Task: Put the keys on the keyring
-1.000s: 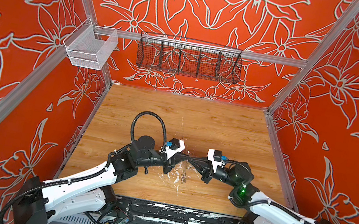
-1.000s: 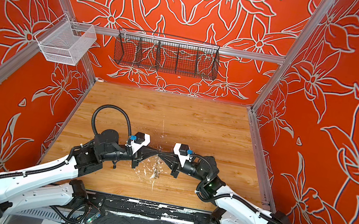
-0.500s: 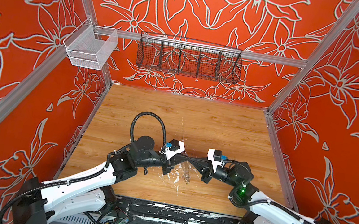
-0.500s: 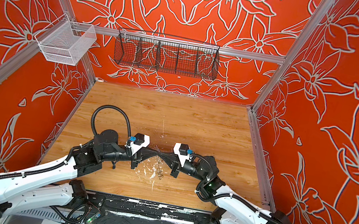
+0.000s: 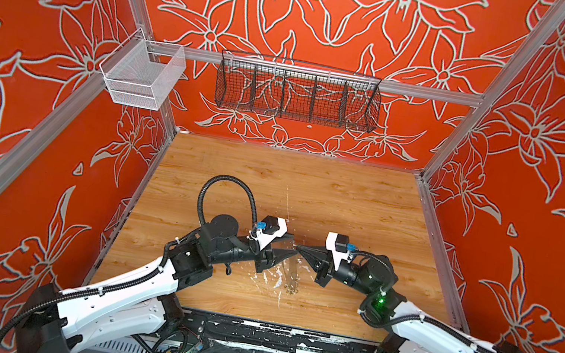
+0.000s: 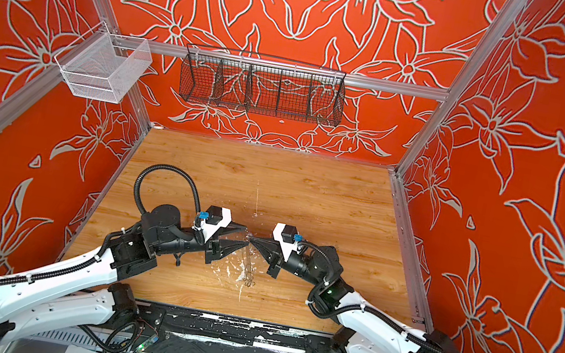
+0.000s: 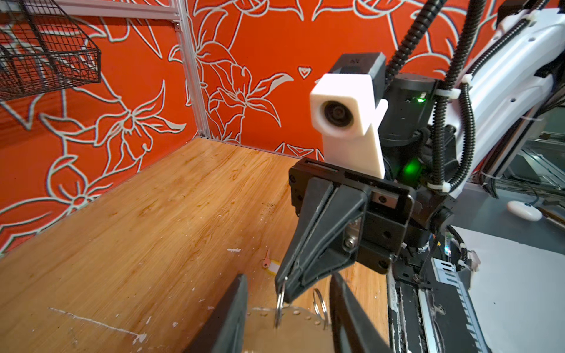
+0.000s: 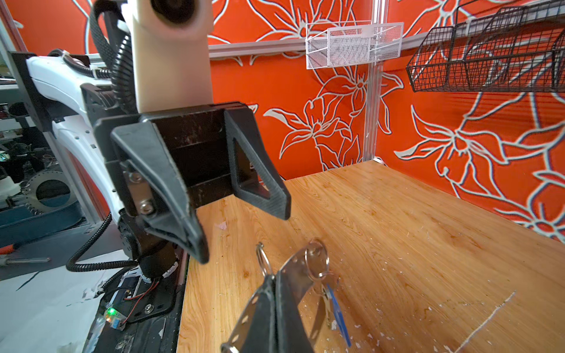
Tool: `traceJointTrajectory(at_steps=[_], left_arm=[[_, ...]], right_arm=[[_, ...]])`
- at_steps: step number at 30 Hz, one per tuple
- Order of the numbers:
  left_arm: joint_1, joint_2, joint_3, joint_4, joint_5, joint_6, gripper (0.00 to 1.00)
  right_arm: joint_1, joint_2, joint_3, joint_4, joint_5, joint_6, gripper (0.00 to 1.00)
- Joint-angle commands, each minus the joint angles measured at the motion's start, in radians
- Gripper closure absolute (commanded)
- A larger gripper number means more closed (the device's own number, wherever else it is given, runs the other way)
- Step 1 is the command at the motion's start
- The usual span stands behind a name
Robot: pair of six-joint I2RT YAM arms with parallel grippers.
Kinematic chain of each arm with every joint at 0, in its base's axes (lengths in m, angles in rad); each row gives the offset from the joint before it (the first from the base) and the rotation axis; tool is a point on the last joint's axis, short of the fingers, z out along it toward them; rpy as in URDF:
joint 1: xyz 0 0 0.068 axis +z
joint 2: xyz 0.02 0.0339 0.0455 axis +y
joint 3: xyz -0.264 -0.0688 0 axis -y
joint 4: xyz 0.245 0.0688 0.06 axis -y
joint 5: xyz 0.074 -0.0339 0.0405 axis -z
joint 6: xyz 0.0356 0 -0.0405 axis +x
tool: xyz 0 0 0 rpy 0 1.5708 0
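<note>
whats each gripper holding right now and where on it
The right gripper is shut on the keyring, pinching the flat plate's edge by a split ring; the blue key hangs from it. The left gripper is open, holding nothing.

We are looking down on a scuffed wooden tabletop walled in by orange flower-patterned panels. Our left gripper and right gripper are meeting nearly tip to tip over the front middle of the table. The left jaws are standing apart, while the right jaws are pressing together to a point. Just below the tips a small tangle of metal rings is hanging or lying over white scratches; we cannot tell which. A black wire basket and a white mesh basket are hanging on the rails behind.
</note>
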Motion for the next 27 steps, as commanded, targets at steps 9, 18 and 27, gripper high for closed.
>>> traceJointTrajectory(at_steps=[9, 18, 27], left_arm=[[0.184, -0.065, -0.084, 0.086, 0.180, -0.142, 0.54], [0.185, -0.017, -0.077, 0.079, 0.281, -0.075, 0.53], [0.185, 0.046, -0.045, 0.080, 0.291, -0.057, 0.57]], right_arm=[[0.007, 0.024, -0.017, 0.095, 0.032, 0.021, 1.00], [0.006, 0.032, -0.004, 0.099, 0.009, 0.034, 1.00], [0.007, 0.068, 0.010, 0.124, -0.022, 0.051, 1.00]])
